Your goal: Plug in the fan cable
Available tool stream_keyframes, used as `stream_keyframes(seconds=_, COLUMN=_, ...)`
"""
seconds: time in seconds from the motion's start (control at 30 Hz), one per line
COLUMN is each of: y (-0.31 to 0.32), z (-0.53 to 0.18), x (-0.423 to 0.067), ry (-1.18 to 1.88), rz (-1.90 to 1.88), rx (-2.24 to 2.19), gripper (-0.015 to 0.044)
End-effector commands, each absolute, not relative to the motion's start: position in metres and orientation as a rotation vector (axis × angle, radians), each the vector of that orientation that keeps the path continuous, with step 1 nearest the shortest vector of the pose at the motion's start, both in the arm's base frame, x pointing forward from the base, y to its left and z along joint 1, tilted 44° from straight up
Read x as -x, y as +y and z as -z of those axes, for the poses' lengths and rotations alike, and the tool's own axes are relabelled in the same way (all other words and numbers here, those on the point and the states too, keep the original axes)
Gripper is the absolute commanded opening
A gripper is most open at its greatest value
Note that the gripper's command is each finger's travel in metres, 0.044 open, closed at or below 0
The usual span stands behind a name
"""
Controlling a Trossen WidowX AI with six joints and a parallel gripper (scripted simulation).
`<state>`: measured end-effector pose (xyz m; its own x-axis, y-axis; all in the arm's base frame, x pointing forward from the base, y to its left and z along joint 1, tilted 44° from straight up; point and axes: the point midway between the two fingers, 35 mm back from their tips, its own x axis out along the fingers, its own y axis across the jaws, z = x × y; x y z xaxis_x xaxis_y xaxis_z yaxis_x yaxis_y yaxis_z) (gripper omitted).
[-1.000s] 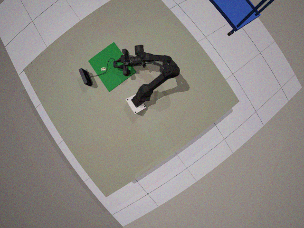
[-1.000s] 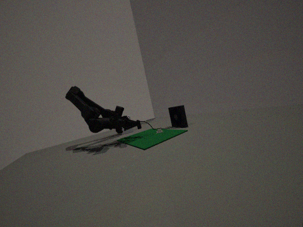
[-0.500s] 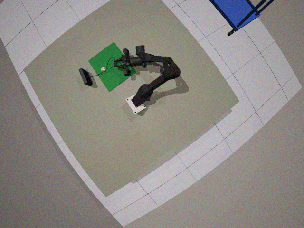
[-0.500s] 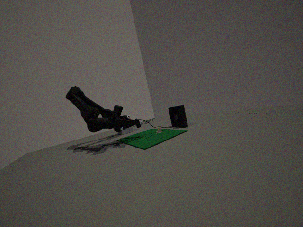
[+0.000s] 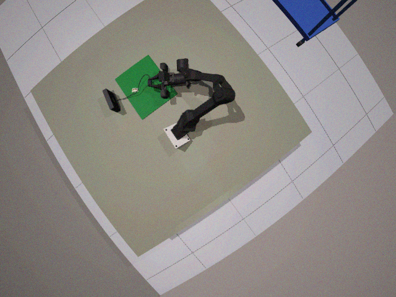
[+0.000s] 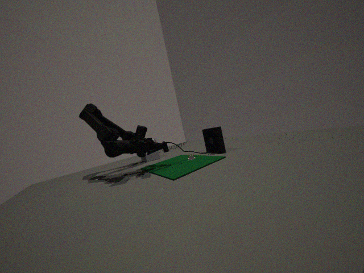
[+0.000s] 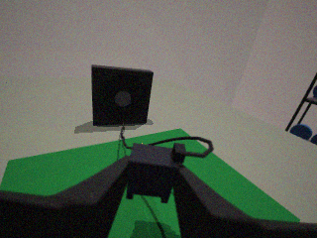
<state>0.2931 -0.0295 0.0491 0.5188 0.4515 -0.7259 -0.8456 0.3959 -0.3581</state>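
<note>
My gripper (image 5: 150, 82) (image 6: 165, 146) (image 7: 152, 165) is shut on the cable's dark plug (image 7: 153, 161) and holds it raised above the green board (image 5: 143, 107) (image 6: 174, 174) (image 7: 258, 208). The small white header (image 5: 135, 90) (image 6: 191, 157) stands on the board, ahead of the gripper and apart from the plug. In the wrist view the plug hides nearly all of the header. The dark cable (image 5: 140, 80) (image 6: 178, 146) (image 7: 211, 146) loops from the plug to the fan. The black square fan (image 5: 111, 100) (image 6: 214, 140) (image 7: 122, 96) stands upright beyond the board's edge.
The arm's white base plate (image 5: 176, 142) is near the board's lower right corner in the top view. A blue cart (image 5: 308, 15) stands off the mat at the upper right. Part of a dark rack with blue items (image 7: 301, 131) shows at the right of the wrist view.
</note>
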Motion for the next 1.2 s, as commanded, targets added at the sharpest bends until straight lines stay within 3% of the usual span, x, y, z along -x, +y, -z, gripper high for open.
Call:
stream_keyframes(seconds=0.0, y=-0.030, z=-0.048, x=-0.292, ry=0.584, rz=-0.881, rx=0.784, gripper=0.0000)
stream_keyframes(seconds=1.17, y=-0.051, z=-0.025, x=-0.291, ry=0.581, rz=-0.883, rx=0.788, gripper=0.0000)
